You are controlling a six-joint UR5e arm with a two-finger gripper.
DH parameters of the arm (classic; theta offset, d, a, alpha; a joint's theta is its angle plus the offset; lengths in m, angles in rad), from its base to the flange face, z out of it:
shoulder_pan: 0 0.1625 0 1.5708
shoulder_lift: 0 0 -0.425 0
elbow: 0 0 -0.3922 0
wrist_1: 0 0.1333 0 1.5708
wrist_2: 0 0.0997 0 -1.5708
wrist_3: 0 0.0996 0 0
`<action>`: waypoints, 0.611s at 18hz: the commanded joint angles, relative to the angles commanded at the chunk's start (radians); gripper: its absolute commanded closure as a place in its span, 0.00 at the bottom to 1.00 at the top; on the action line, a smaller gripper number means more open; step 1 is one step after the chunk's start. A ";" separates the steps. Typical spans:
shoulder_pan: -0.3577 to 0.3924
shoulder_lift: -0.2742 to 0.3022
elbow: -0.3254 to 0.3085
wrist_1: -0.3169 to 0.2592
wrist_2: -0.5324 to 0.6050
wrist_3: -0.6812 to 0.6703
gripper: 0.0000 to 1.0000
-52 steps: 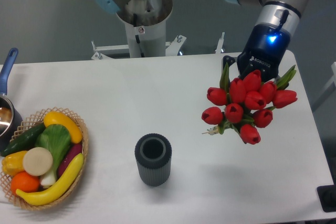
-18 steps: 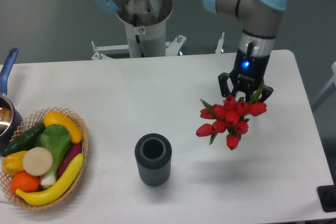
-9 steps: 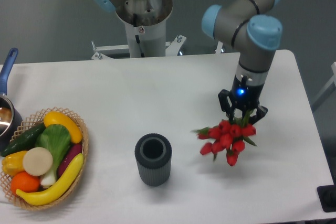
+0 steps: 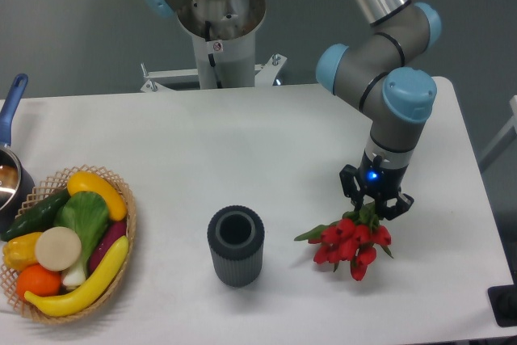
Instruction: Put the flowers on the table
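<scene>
The flowers (image 4: 349, 241) lie low at the counter (image 4: 283, 143), right of the dark vase (image 4: 236, 246), at or just above its surface. Behind them the fingers (image 4: 355, 194) are closed on the stems, so this looks like the set-down; next comes release, then a straight lift.

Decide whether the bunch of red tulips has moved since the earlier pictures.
Yes. The bunch of red tulips, held in the claw, has come down and leftward, nearer the dark ribbed cylinder vase.
</scene>
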 joint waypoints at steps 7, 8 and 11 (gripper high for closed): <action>0.021 0.087 0.012 -0.003 -0.009 -0.003 0.00; 0.034 0.100 0.029 -0.009 -0.006 -0.003 0.00; 0.049 0.126 0.077 -0.058 -0.003 0.008 0.00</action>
